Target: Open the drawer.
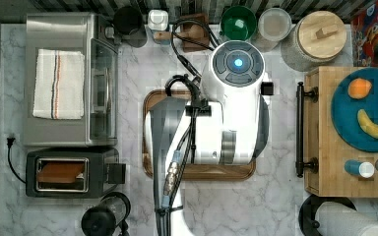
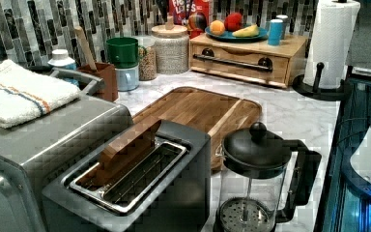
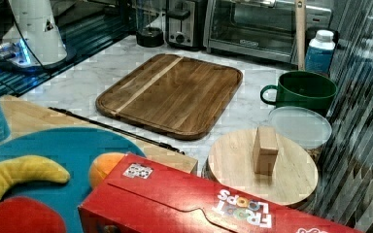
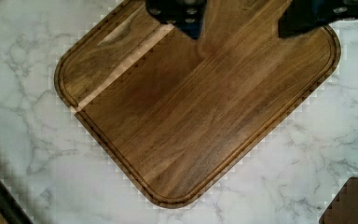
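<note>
The light wooden drawer (image 2: 241, 67) sits closed in its box at the back of the left view; its front faces the cutting board. Its long black bar handle (image 1: 300, 129) runs along the top view's right side, and shows as handle (image 2: 232, 63), handle (image 3: 116, 128) and handle (image 4: 0, 198). In the wrist view my gripper (image 4: 242, 18) hangs open above the dark wooden cutting board (image 4: 191, 107), with nothing between its fingers (image 4: 177, 11). It is well away from the handle. In the top view the white arm (image 1: 226, 118) hovers over the board.
A blue plate (image 1: 344, 118) of fruit and small jars stand on the drawer box. A paper towel roll (image 2: 328, 41) stands beside it. A toaster (image 1: 69, 172), toaster oven (image 1: 64, 78), French press (image 2: 256, 179), green mug (image 3: 301, 90), lidded jars and a cereal box (image 3: 199, 204) ring the counter.
</note>
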